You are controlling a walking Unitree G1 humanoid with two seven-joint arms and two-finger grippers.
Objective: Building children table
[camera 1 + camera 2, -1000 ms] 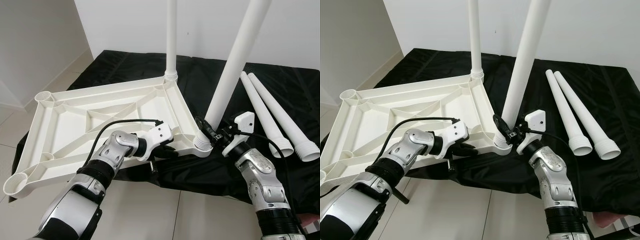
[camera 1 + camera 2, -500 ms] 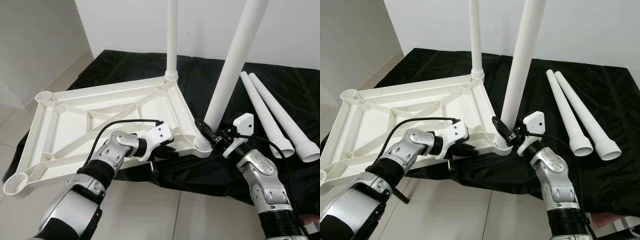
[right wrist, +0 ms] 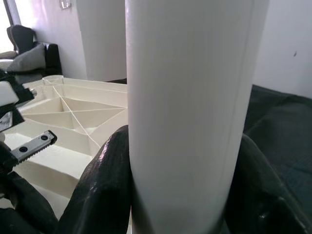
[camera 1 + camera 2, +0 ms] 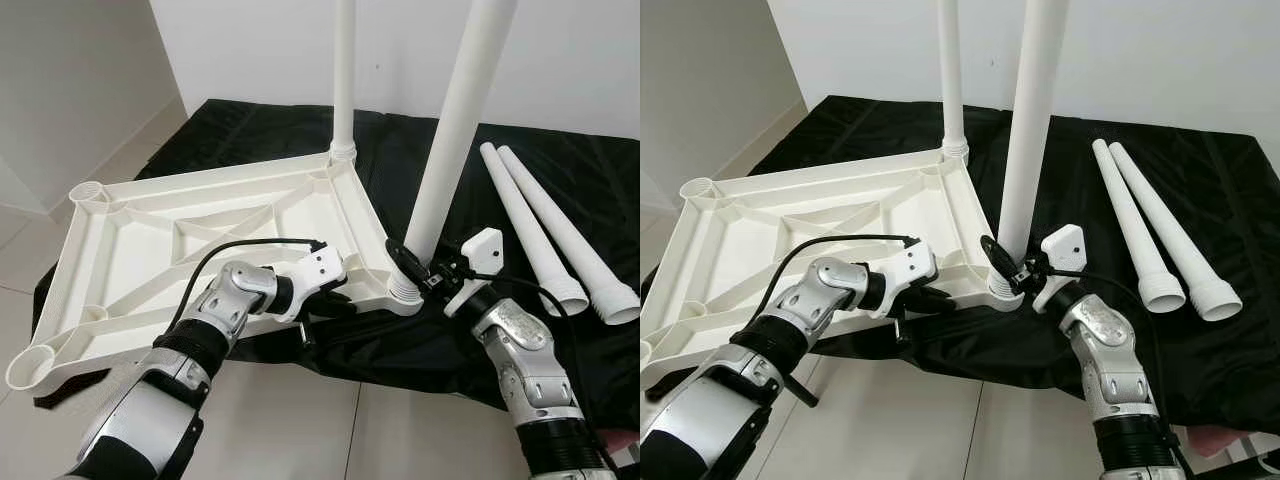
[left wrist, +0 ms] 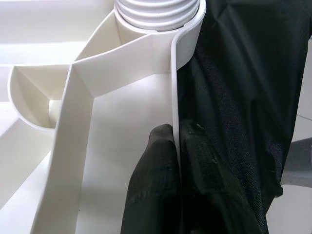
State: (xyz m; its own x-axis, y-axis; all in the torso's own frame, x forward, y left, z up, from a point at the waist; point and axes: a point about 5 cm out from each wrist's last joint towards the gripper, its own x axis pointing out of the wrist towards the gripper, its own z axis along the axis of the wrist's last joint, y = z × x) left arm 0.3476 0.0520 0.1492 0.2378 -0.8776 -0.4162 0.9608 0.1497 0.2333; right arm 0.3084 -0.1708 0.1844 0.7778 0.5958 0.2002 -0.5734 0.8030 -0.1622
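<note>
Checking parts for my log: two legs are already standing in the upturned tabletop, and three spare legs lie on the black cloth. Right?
Not quite: the left eye view shows two spare legs on the black cloth, not three. Two legs do stand in the upturned tabletop: the far leg and the near leg.

1. Left arm (image 4: 185, 345): silver jointed shells, black ribbed band between the segments.
2. A thin black cable (image 4: 240, 245) loops over it to a white wrist camera housing (image 4: 318, 268).
3. Right arm (image 4: 525, 365): same silver shells, black ribbed cuff, white housing (image 4: 478, 252).
4. Black fingers (image 5: 156, 185) on both.
</note>
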